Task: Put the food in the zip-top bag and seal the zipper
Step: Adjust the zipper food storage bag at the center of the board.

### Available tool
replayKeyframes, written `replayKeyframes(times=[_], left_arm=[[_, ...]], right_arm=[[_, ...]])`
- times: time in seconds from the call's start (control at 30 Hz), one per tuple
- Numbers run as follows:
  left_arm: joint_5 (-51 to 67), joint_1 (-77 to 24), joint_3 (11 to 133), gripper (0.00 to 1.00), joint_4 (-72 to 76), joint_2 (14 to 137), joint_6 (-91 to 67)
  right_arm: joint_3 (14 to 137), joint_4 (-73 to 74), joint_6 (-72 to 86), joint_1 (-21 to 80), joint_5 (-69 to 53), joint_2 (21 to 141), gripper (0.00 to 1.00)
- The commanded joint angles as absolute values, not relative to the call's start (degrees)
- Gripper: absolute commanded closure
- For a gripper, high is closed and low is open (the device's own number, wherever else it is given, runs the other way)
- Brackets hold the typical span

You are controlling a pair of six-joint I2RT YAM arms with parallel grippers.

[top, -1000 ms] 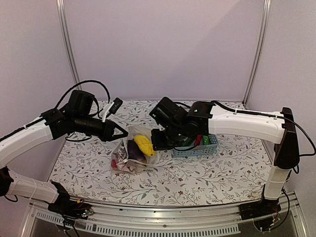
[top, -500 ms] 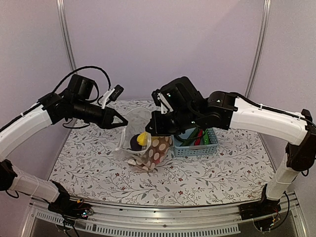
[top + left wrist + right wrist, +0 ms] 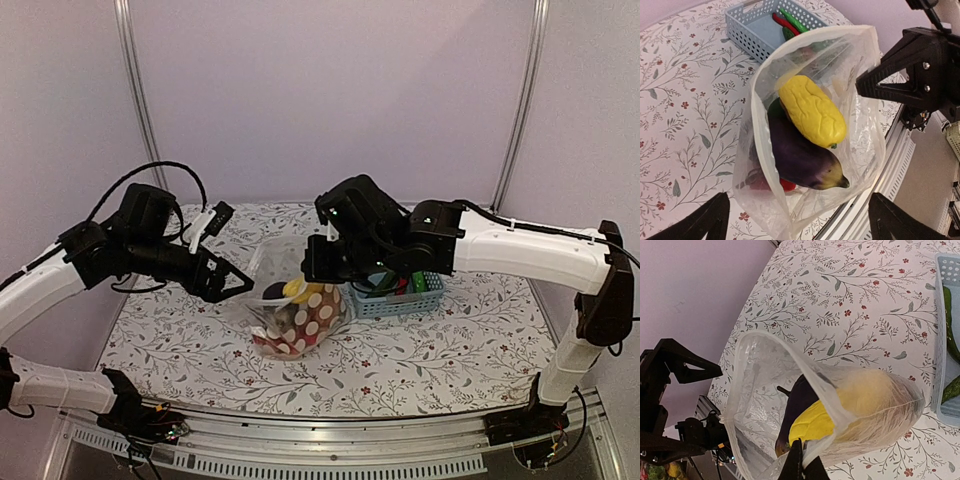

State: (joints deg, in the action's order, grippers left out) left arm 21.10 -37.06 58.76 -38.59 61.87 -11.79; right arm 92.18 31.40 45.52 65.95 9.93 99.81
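The right gripper [image 3: 800, 455] is pinched shut on the upper rim of the clear, white-dotted zip-top bag [image 3: 305, 322], holding its mouth open above the floral table [image 3: 450, 340]. The bag sits mid-table, just left of the light-blue basket [image 3: 747, 30]. Inside it lie a yellow lemon-like piece [image 3: 812, 111], a dark purple eggplant [image 3: 800, 159] and a red piece [image 3: 786, 186]. The left gripper [image 3: 238, 281], fingers spread wide, hovers at the bag's left rim, gripping nothing. A red chili [image 3: 781, 22] and a green chili [image 3: 794, 20] lie in the basket.
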Motion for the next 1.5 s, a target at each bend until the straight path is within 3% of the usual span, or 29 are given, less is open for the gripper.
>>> replayKeyframes(times=[0.0,0.37,0.6,0.87,1.13,1.27,1.37,1.47], left_arm=[[16.6,-39.0,52.9,0.01,-37.7,54.6,-15.4],[12.0,-41.1,42.8,0.02,-35.5,48.8,-25.5],[11.3,-41.3,43.0,0.34,-34.9,50.9,-25.3],[10.6,-41.3,42.0,0.55,-35.3,48.9,-24.7],[11.8,-41.4,41.4,0.59,-36.9,48.7,-25.0],[11.2,-41.4,41.6,0.66,-37.5,48.2,-25.2],[10.7,-41.4,41.5,0.78,-37.6,48.0,-25.4],[10.6,-41.4,41.6,0.80,-37.5,48.2,-25.3]], right_arm=[[92.5,29.7,46.3,65.6,13.2,101.4,1.00],[92.6,29.7,45.9,65.1,12.7,101.7,1.00],[92.1,29.1,46.3,65.1,12.9,101.6,1.00],[92.0,29.1,46.4,65.0,13.2,101.6,1.00],[91.8,29.5,46.6,64.8,13.4,101.4,1.00],[91.8,29.6,46.6,64.8,13.4,101.3,1.00],[91.8,29.7,46.7,64.7,13.4,101.2,1.00],[91.7,29.6,46.7,64.8,13.4,101.2,1.00]])
